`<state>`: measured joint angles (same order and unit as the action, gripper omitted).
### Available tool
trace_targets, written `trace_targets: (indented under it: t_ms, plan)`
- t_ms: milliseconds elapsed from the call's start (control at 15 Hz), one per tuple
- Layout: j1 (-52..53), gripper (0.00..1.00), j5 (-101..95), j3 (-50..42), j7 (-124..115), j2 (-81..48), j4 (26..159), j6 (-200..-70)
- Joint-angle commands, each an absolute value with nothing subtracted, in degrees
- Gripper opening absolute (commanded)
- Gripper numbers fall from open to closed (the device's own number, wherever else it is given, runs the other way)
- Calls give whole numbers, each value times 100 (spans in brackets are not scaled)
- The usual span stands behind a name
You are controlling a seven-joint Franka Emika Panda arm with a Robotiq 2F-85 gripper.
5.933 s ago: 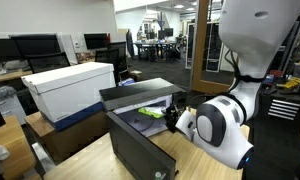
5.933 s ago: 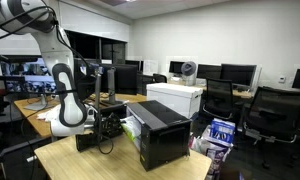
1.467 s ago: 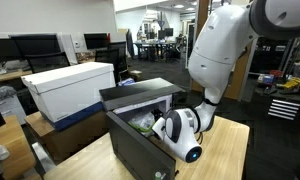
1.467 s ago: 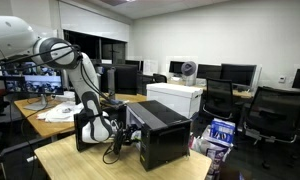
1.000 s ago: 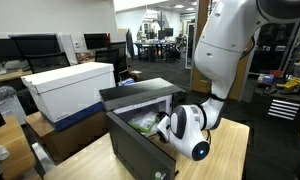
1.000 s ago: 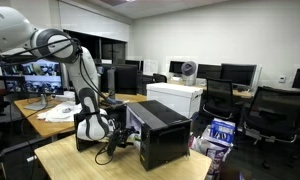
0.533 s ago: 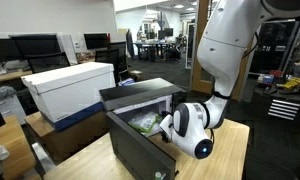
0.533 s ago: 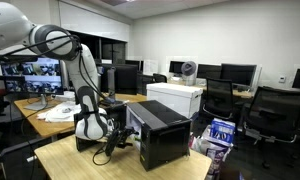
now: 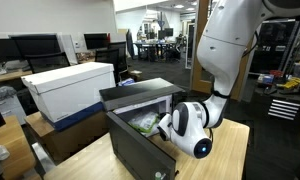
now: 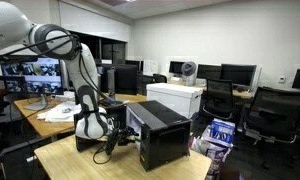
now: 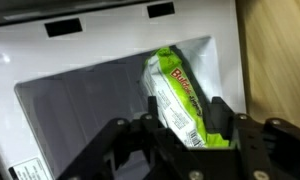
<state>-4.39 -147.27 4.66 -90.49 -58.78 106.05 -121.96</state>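
the glossy white robot arm (image 9: pixel 230 45) had fat rounded shells and dark joint bands; a black cable (image 10: pixel 114 148) hung by its wrist; the black tool (image 11: pixel 185 128) was angular.

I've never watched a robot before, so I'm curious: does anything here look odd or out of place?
One thing: a crinkled green snack packet stands tilted inside the white cavity of the black microwave oven, its door open. The gripper straddles it. Nothing looks spilled or broken.
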Motion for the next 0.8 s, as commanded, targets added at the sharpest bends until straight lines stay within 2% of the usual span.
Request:
trace_targets:
  t_ms: [0,267,733]
  plan:
    - [-566,27,-14869,549,-9111,-5686,10787,-12227]
    - [-661,2,-14968,601,-9359,-5733,10709,-12332]
    - [-319,0,-14900,236,-9940,-5876,10419,-12464]
